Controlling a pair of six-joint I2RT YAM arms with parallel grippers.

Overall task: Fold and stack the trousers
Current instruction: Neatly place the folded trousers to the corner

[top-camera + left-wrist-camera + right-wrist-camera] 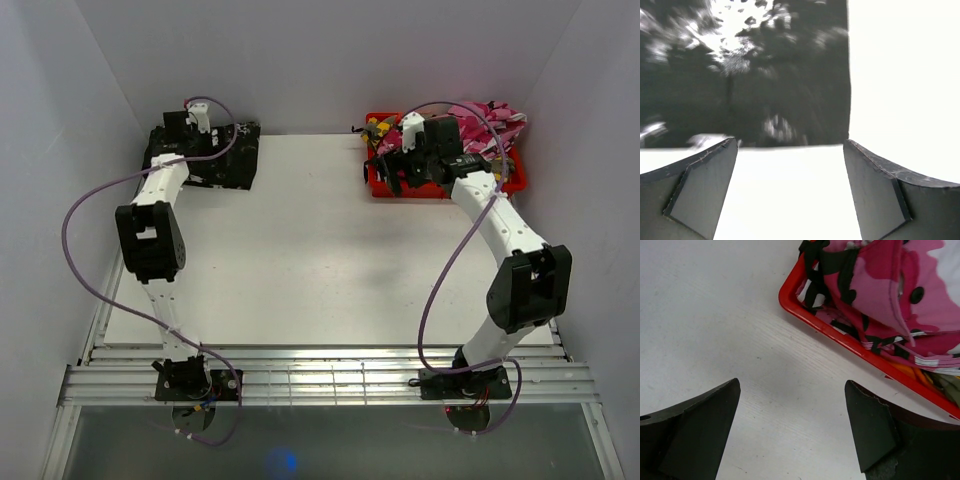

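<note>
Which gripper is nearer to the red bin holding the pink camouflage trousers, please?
The right. The right gripper hovers open over the table, beside a corner of the red bin; the left gripper is across the table, open at the edge of the folded black trousers.

Left arm [158,192] and right arm [500,225] match: white links, chunky black joint housings, black bases [195,384]. A purple cable [72,225] loops along each. Left hand [790,150], right hand [792,387]: dark matte wedge-shaped fingers [700,187], slightly rough edges.

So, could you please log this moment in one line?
left claw: open, empty, at black trousers | right claw: open, empty, beside red bin | pink trousers: in bin
</note>
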